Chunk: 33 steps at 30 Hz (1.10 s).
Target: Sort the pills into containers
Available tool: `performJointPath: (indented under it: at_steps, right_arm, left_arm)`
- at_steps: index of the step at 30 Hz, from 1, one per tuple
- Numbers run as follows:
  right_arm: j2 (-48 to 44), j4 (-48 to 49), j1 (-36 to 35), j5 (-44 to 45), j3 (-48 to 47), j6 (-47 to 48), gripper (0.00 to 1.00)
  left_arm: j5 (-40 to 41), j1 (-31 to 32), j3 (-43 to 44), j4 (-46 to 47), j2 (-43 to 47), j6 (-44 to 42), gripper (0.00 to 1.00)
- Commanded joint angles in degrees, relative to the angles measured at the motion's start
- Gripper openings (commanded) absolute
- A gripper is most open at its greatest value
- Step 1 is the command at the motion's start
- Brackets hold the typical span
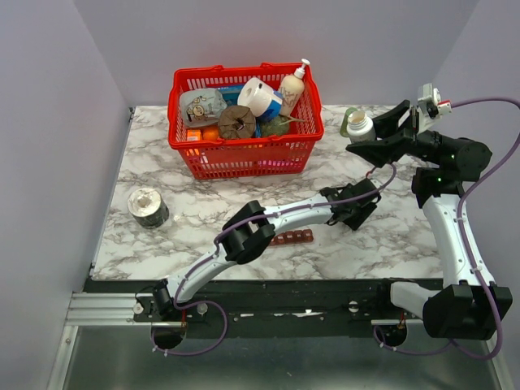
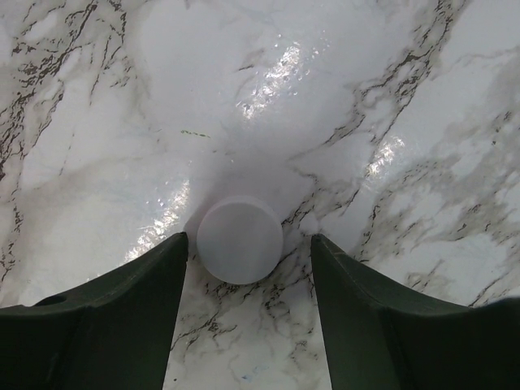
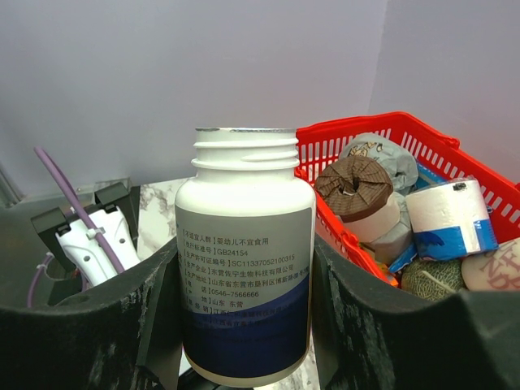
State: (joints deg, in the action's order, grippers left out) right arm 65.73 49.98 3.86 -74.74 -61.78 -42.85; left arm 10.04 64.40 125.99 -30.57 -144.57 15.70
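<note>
Containers (image 1: 296,237) are lying on the table (image 1: 203,187) in a short dark red row near the front edge. The left arm is crossing over part of them.

From above, the left gripper (image 1: 356,213) is reaching down to the table. It is just past the right end of the row and a little further back. I cannot tell from up here how its fingers are standing. The right gripper (image 1: 370,136) is holding a white bottle (image 1: 360,128) at the back right, beside a red basket (image 1: 244,158). The basket is sitting at the back, full of things. A grey roll (image 1: 148,207) is sitting by itself on the left side.

The left wrist camera is looking down at the table (image 2: 325,97). The left gripper (image 2: 249,241) is standing spread, with one dark finger on each side of a white round thing (image 2: 240,231). The round thing is lying flat on the table. Neither finger is touching it, and a small gap is showing on both sides. I cannot tell if it is a pill or a cap.

The right wrist camera is showing the right gripper (image 3: 244,252) pinching the bottle (image 3: 244,195) from both sides. The bottle is standing up with its mouth open at the top. The basket (image 3: 366,130) is showing behind it on the right.
</note>
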Motion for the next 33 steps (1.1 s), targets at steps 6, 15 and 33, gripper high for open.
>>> performJointPath:
  at_steps: [6, 15, 33]
  right_arm:
    - [0.3, -0.8, 0.4, -1.0, 0.4, 1.8, 0.13]
    - [0.1, -2.3, 0.4, -1.3, 0.3, 2.9, 0.13]
    - [-0.4, -32.3, 0.4, -3.4, -2.8, 27.2, 0.13]
  left_arm:
    - [2.6, 0.2, 2.8, -0.9, -3.5, -0.2, 0.69]
    - [3.1, 0.2, -0.9, 0.5, -1.9, -1.0, 0.3]
    - [-8.2, -3.0, -60.6, 26.4, 51.4, 1.7, 0.06]
